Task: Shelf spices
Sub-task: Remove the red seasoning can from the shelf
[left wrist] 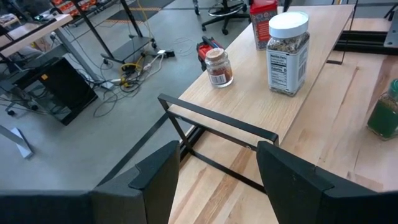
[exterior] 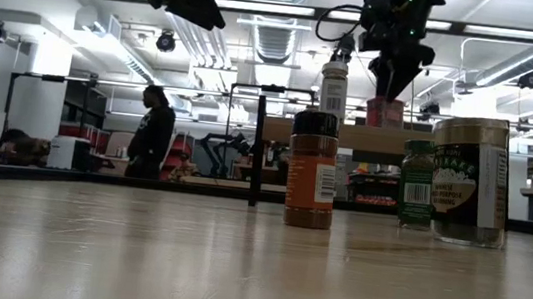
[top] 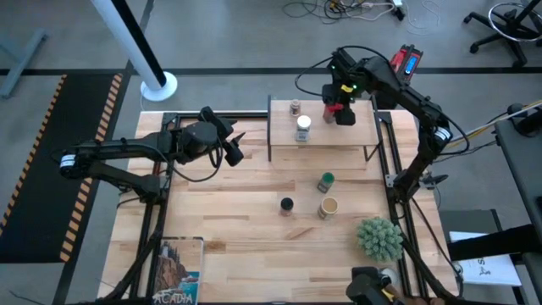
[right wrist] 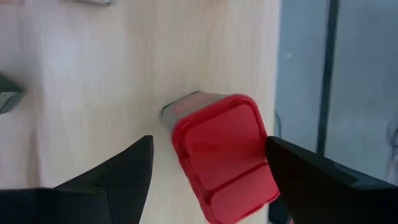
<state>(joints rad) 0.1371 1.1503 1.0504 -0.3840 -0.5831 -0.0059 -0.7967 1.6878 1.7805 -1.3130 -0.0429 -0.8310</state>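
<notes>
The shelf [top: 343, 135] stands at the table's far side. On it stand a small brown-lidded jar [top: 295, 108], a white-lidded jar [top: 302, 127] and a red square tin [right wrist: 224, 155]. My right gripper [top: 340, 108] hangs open just over the tin, one finger on either side of its lid. A green-lidded jar [top: 325, 180], a black-lidded jar [top: 287, 204] and a tan cylinder [top: 329, 207] stand upright on the tabletop. My left gripper [left wrist: 217, 168] hovers open by the shelf's left end, holding nothing. My right gripper comes at the red tin from above, pointing down. One finger [right wrist: 124, 174] stands clear of the lid. The other finger [right wrist: 311, 174] lies right at the lid's edge [right wrist: 264, 149]; I cannot tell whether it touches. The tin stands upright on the shelf.
A spiky green plant [top: 379, 237] stands at the near right corner and a booklet [top: 178, 271] lies at the near left. Dark rails [top: 161, 212] run along both table sides. A person [exterior: 152, 137] stands far off in the room.
</notes>
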